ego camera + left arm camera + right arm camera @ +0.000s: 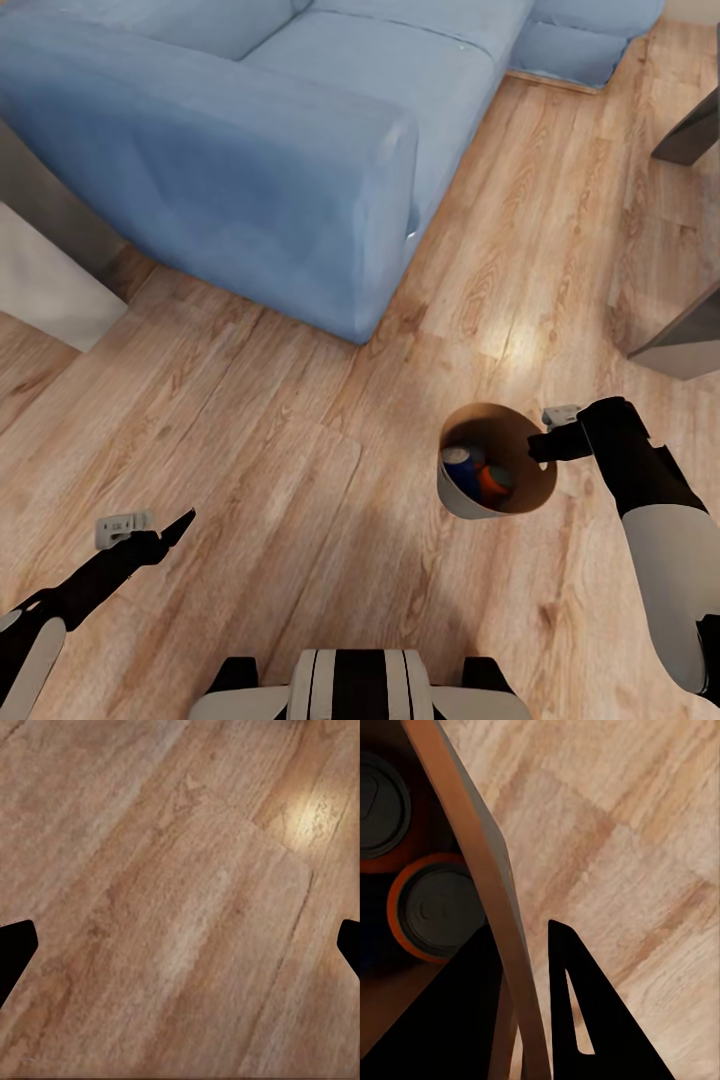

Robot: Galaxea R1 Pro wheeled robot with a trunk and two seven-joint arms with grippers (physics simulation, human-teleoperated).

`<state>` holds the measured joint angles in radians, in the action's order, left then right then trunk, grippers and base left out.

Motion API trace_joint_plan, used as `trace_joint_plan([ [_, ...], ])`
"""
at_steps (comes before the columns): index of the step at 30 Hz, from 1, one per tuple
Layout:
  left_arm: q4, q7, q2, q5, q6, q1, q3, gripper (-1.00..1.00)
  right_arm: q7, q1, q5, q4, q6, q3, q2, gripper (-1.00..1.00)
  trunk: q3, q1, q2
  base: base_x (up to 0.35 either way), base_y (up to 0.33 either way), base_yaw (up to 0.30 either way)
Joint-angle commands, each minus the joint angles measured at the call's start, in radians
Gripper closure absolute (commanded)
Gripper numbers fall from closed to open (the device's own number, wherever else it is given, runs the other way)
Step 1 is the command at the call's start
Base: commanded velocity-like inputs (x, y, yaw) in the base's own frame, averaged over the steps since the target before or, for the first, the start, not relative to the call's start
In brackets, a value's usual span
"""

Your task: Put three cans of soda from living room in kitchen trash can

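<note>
Living room, carrying stage. I hold the bin point(497, 462) off the wood floor point(300, 440) with my right gripper point(545, 443), its fingers pinched on the rim at the bin's right side: in the right wrist view one finger point(585, 1020) lies outside the wall point(487, 870) and the other inside. The bin hangs tilted, mouth toward me, to the right of and nearer than the blue sofa point(250, 150). Inside it I can make out a dark blue can point(462, 468) and an orange can point(494, 482) side by side; the right wrist view shows two orange can tops point(439, 907). My left gripper point(150, 530) hangs low at the near left, fingers spread and empty, with bare floor between its tips point(16, 949).

I judge the collecting done and the step in hand to be hauling the loaded bin to the kitchen. The next move calls for turning the base away from the sofa and driving, keeping the rim pinch firm and the bin from tipping further, lest the cans roll out.
</note>
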<state>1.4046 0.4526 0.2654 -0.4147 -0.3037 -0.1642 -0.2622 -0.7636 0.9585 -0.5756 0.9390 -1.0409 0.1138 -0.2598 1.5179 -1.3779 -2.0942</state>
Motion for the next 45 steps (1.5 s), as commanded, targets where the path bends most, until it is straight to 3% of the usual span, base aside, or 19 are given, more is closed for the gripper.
trace_joint_plan([
  [1,-0.005,0.0,0.0,-0.001,0.0,0.0,0.0,-1.0,-0.006,0.0,0.014,0.0,-0.006,0.001,-0.001,1.0,0.003,-0.004,-0.007,0.0,0.0,0.0],
  [28,-0.019,-0.001,0.0,0.0,0.002,0.0,0.002,-1.0,-0.006,0.0,0.014,0.0,-0.006,0.002,-0.006,1.0,0.078,-0.096,-0.175,0.0,0.0,0.0],
  [31,-0.024,-0.001,0.0,0.0,0.002,0.0,0.002,-1.0,-0.006,0.0,0.014,0.0,-0.006,0.001,-0.004,1.0,0.078,-0.096,-0.175,0.0,0.0,0.0],
  [45,-0.029,-0.01,0.0,0.0,0.017,0.0,0.001,-1.0,-0.006,0.0,0.014,0.0,-0.006,0.001,-0.007,1.0,0.122,-0.149,-0.273,0.0,0.0,0.0],
])
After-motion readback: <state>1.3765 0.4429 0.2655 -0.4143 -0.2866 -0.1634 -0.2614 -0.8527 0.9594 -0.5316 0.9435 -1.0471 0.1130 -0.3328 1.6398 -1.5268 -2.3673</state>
